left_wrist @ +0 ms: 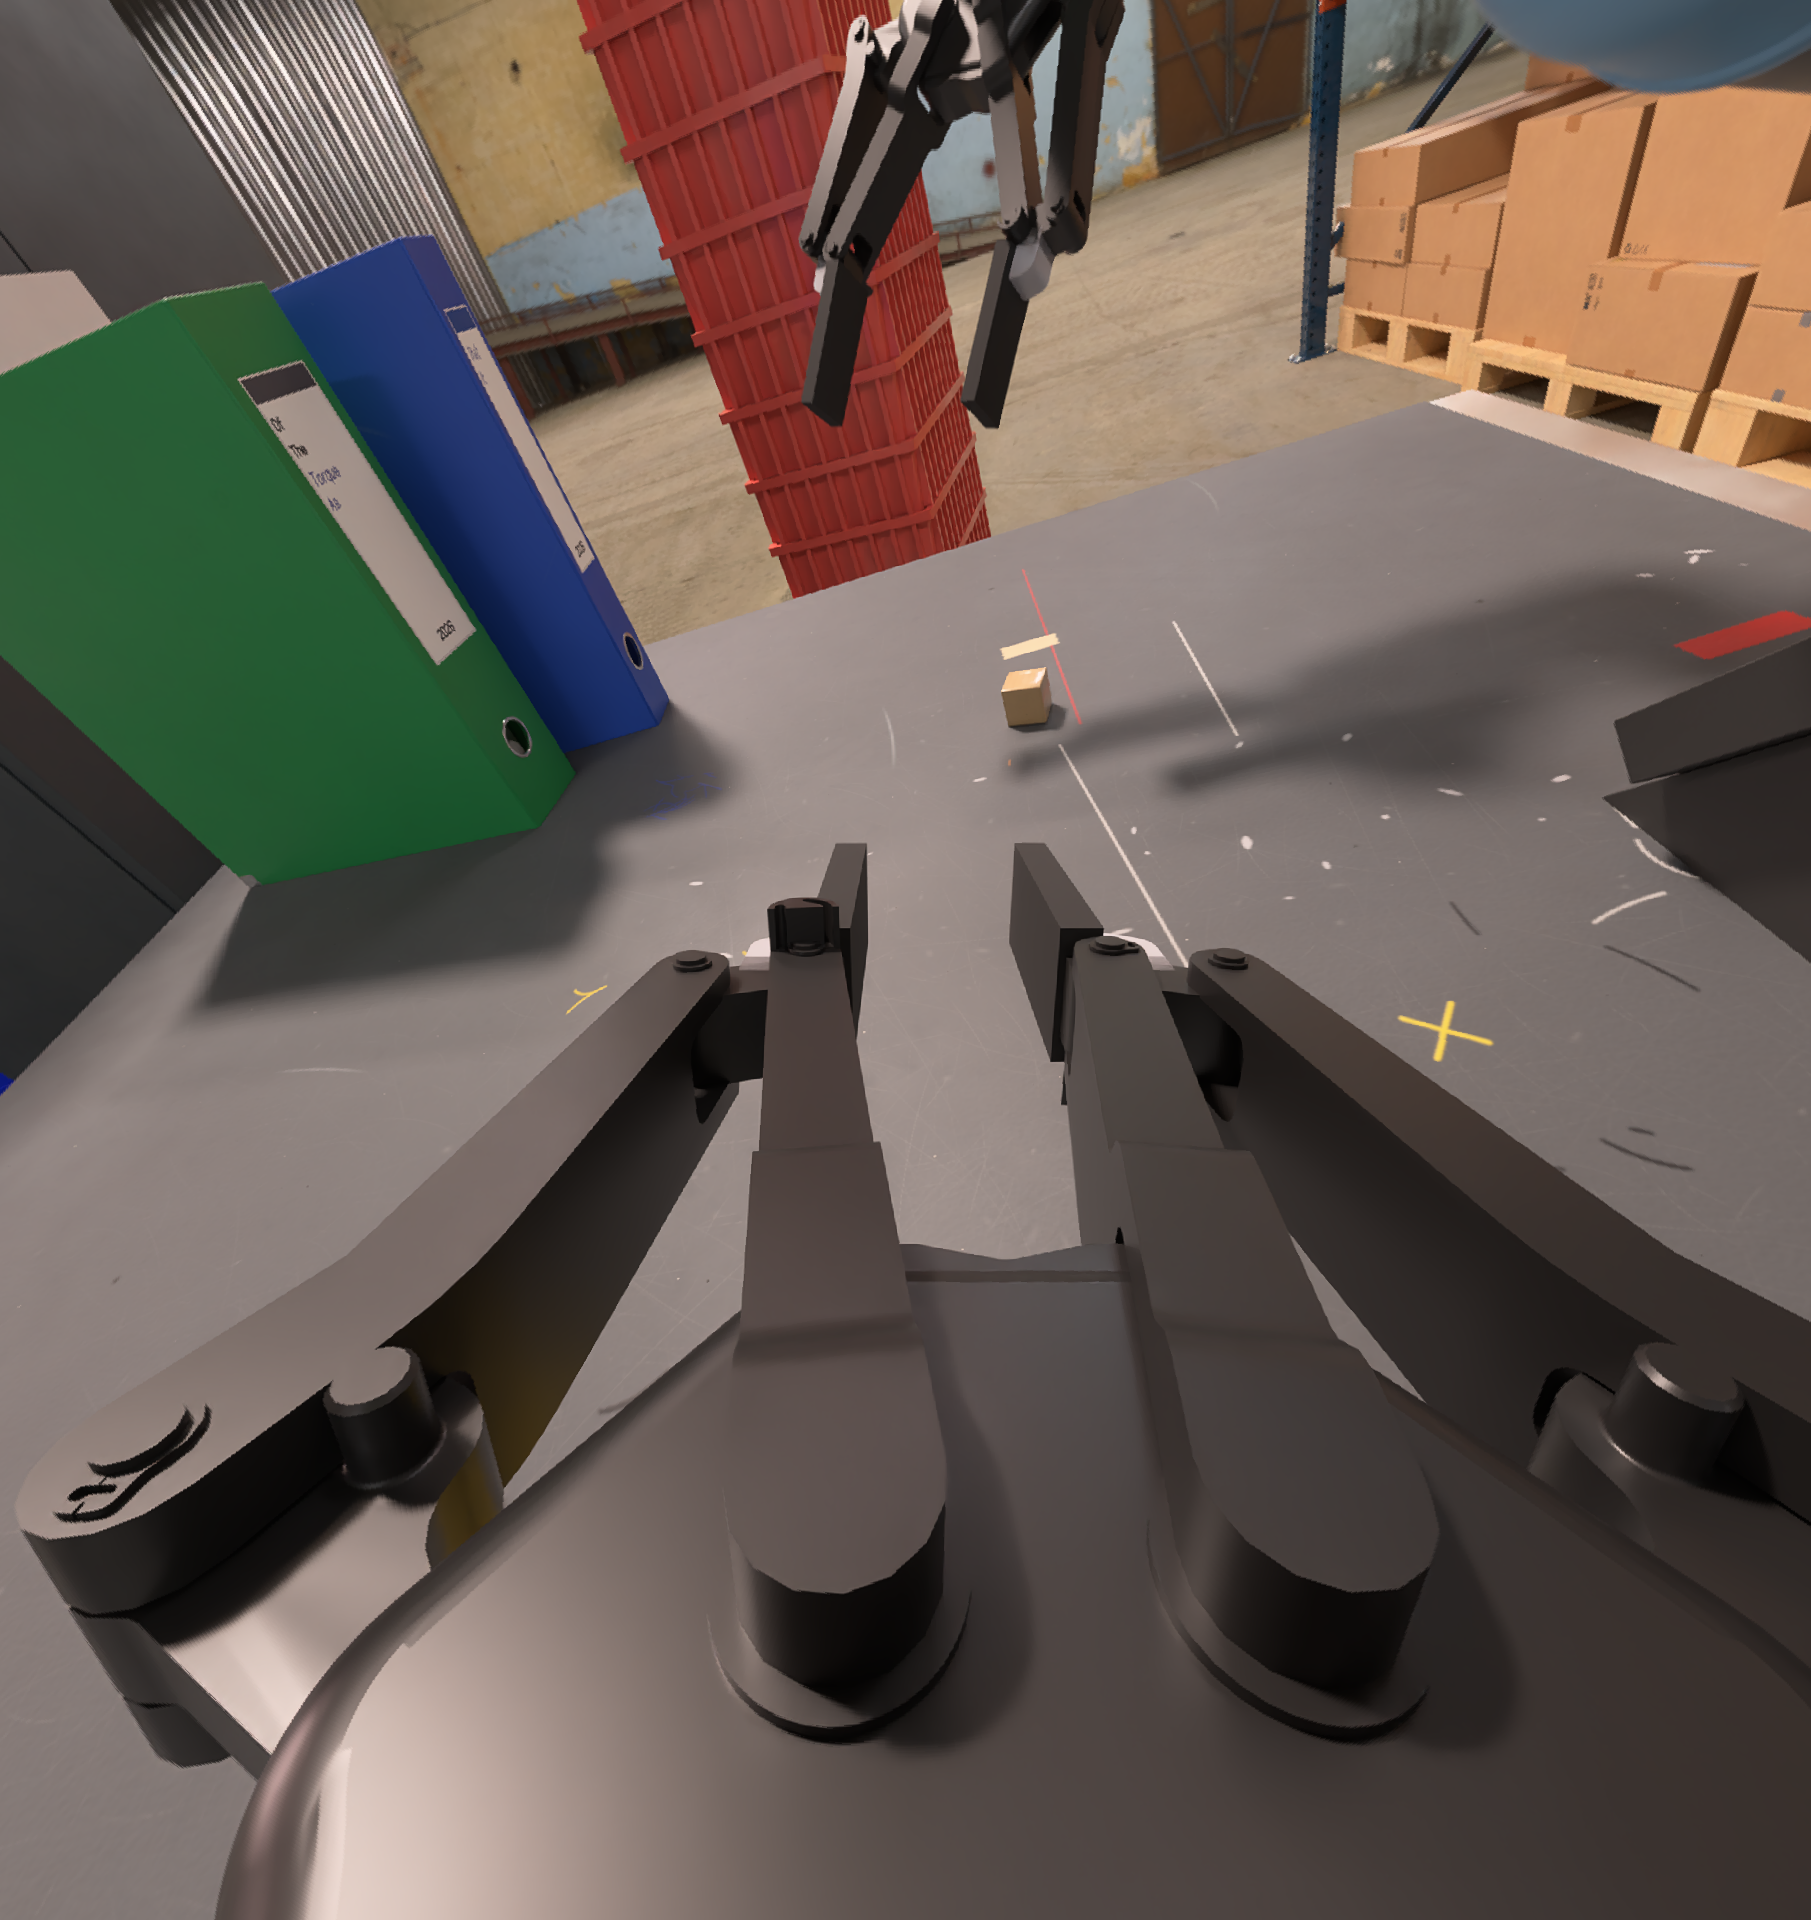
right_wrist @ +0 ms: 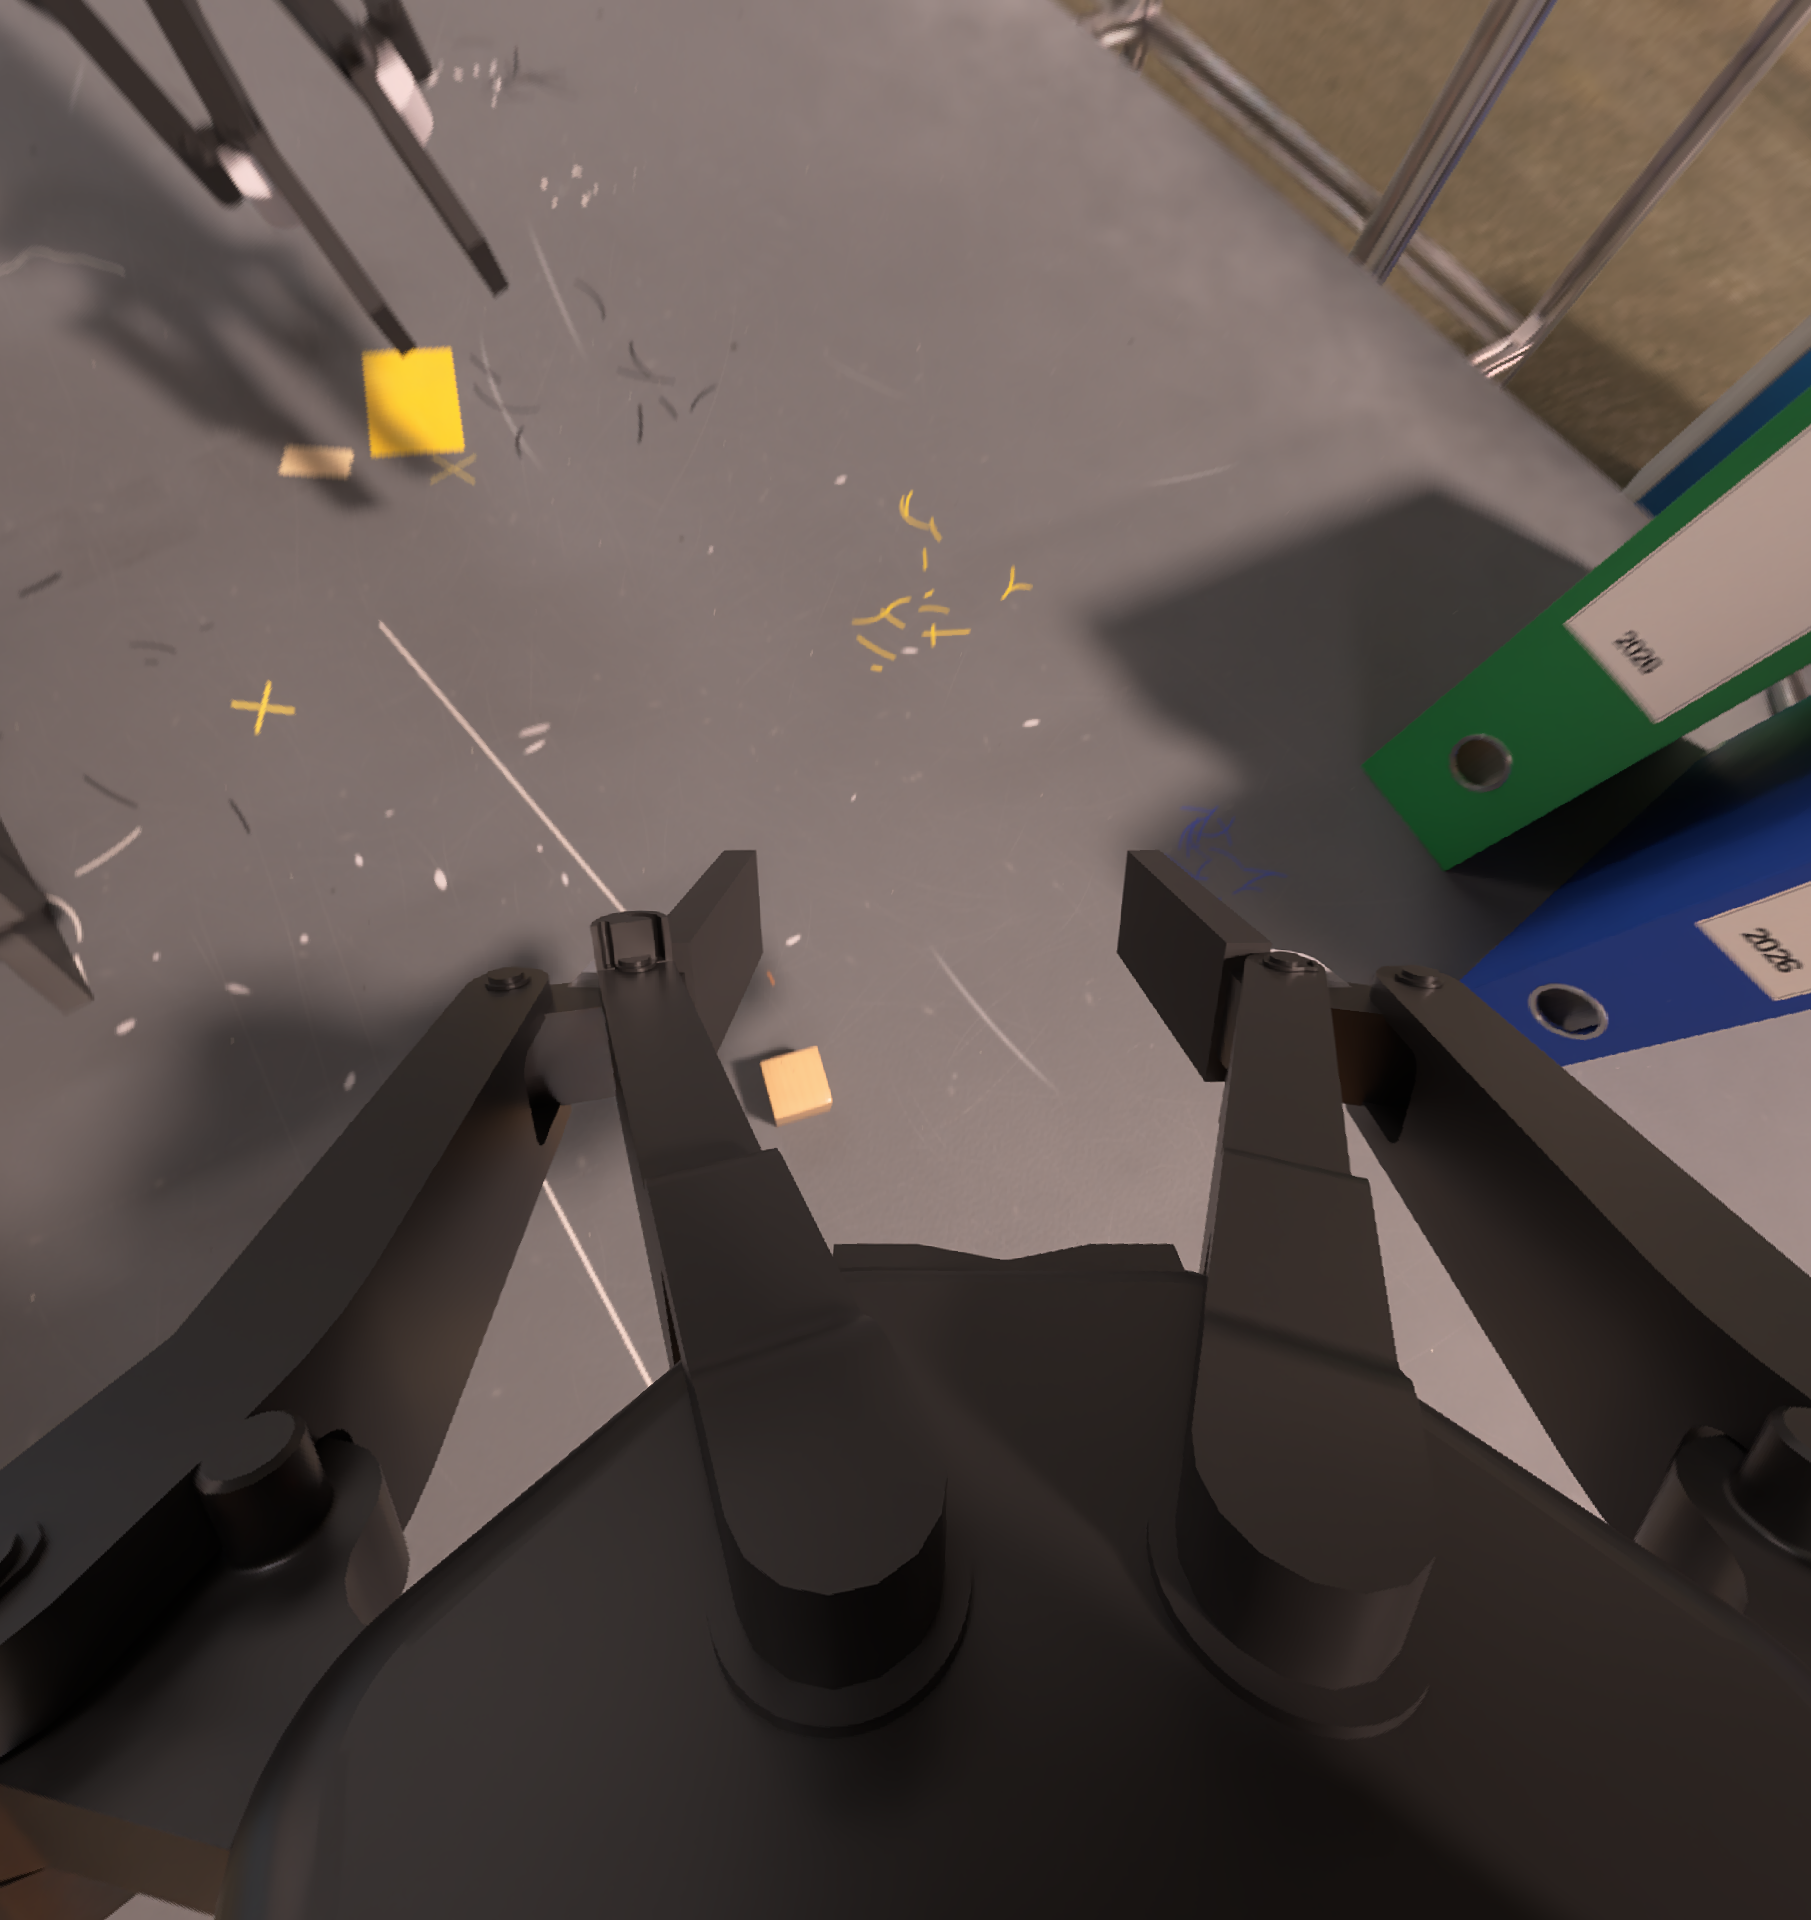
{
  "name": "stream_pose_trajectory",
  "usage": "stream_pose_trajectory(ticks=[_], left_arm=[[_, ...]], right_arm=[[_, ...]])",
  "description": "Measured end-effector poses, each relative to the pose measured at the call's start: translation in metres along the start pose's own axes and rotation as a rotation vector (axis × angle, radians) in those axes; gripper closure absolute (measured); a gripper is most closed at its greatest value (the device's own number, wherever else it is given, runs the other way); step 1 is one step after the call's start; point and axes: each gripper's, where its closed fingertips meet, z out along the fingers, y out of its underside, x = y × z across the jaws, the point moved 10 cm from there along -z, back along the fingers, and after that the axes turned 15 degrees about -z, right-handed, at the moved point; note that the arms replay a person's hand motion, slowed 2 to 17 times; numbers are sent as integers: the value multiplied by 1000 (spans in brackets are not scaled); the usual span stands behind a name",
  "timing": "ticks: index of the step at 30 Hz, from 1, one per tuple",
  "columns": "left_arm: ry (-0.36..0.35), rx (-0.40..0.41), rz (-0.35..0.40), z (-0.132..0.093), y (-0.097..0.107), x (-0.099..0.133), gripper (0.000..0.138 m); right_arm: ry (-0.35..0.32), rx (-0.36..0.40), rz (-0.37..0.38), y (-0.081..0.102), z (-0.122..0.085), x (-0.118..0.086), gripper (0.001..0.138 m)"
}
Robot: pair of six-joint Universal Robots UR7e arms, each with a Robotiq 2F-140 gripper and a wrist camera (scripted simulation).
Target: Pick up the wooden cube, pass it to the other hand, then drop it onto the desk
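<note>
Left hand [left_wrist: 939,883] hovers above the grey worktop [left_wrist: 568,1091] with its fingers parted and nothing between them. To its left a green binder [left_wrist: 205,582] and a blue binder [left_wrist: 444,468] stand tilted at the worktop's left side, their spines turned toward the middle. Ahead of the fingertips lies open, scratched surface up to the wooden cube [left_wrist: 1026,696], which rests on the worktop near the far edge, just before a strip of pale tape [left_wrist: 1029,648] and beside a thin red line [left_wrist: 1052,644]. Right hand [left_wrist: 911,405] hangs released above the cube, well clear of it. A dark slanted block [left_wrist: 1753,727] occupies the right edge.

From the right wrist camera, the right hand [right_wrist: 942,904] is spread wide; the cube [right_wrist: 795,1084] lies below, nearer the left finger, touching neither. The left hand [right_wrist: 454,312] is far off, beside a yellow square [right_wrist: 413,400]. The binders, green [right_wrist: 1566,707] and blue [right_wrist: 1690,935], bound the right side.
</note>
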Motion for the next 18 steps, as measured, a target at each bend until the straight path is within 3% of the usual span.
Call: stream_pose_trajectory(ticks=[11, 18], left_arm=[[-14, 21, -12, -9, 5, 0, 101], [-24, 36, -26, -16, 8, -1, 101]], right_arm=[[123, 196, 103, -26, -22, 0, 36], [162, 351, 156, -42, -26, -8, 33]])
